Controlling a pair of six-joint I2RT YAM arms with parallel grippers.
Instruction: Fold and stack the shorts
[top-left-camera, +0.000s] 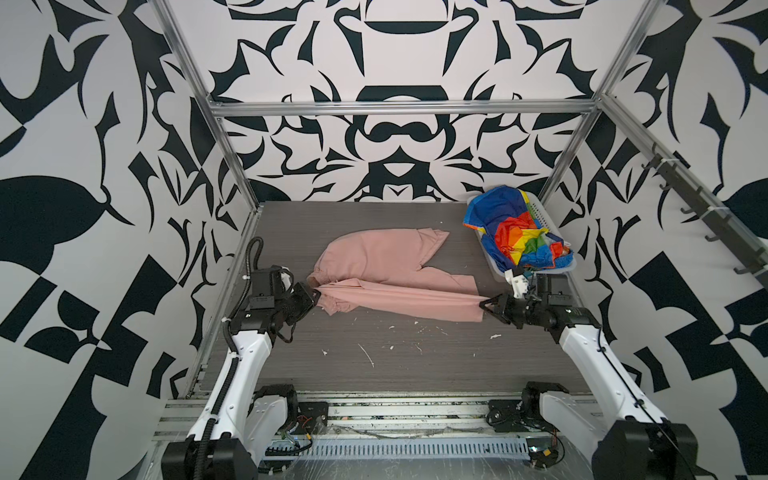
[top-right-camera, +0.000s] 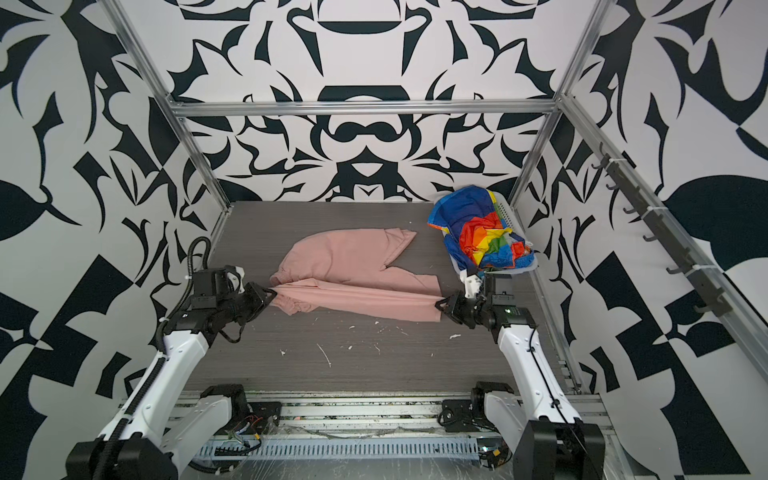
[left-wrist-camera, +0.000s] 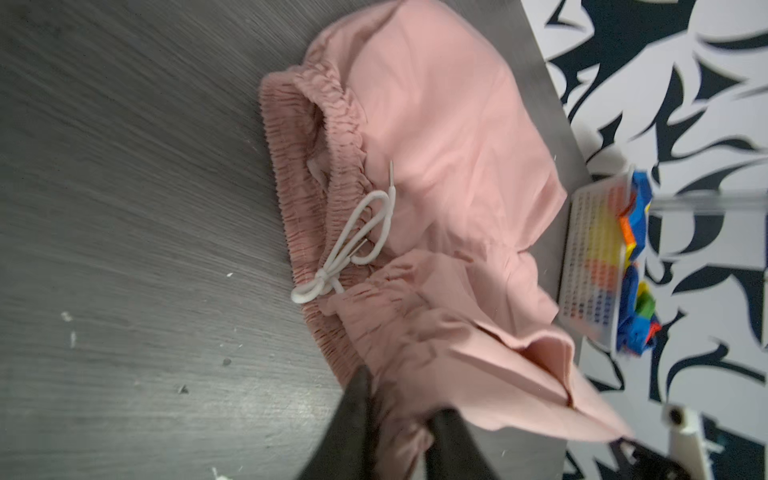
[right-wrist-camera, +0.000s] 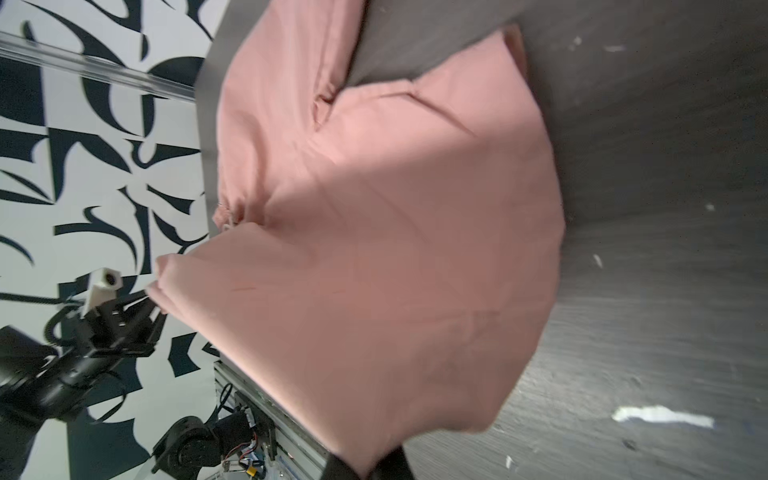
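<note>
Two pairs of shorts are counted in both top views: one salmon-pink pair (top-left-camera: 374, 257) and one rainbow-striped pair (top-left-camera: 515, 232). One white perforated basket (top-left-camera: 539, 214) and one grey table (top-left-camera: 374, 361) are seen, and one white drawstring bow (left-wrist-camera: 353, 245) is shown in the left wrist view. Two grippers are counted: the left gripper (top-left-camera: 316, 294) and the right gripper (top-left-camera: 484, 306).

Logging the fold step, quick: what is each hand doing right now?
Left hand: pink shorts lie between its fingers; clamped or loose cannot be told.
Right hand: closed on the pink shorts.
</note>
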